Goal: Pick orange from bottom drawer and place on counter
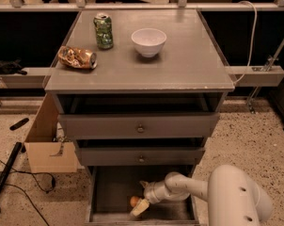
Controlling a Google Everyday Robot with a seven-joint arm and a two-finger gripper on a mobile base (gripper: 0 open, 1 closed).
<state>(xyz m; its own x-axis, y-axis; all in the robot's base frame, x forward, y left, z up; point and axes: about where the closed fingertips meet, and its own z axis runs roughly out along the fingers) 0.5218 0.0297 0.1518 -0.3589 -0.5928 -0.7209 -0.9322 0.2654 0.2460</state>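
The bottom drawer (109, 187) is pulled out at the foot of the cabinet. The small orange (134, 200) lies on its dark floor near the front. My gripper (140, 197) reaches into the drawer from the right, low over the floor. It is open, with one pale finger (139, 207) just in front of the orange and the other behind it. The orange sits at the mouth of the fingers. The counter (179, 69) is the grey top of the cabinet.
On the counter stand a white bowl (148, 41), a green can (103, 30) and a shiny gold-brown can on its side (76, 57). Two shallower knobbed drawers (140, 126) overhang the bottom one. A cardboard box (47, 140) and cables lie on the floor at the left.
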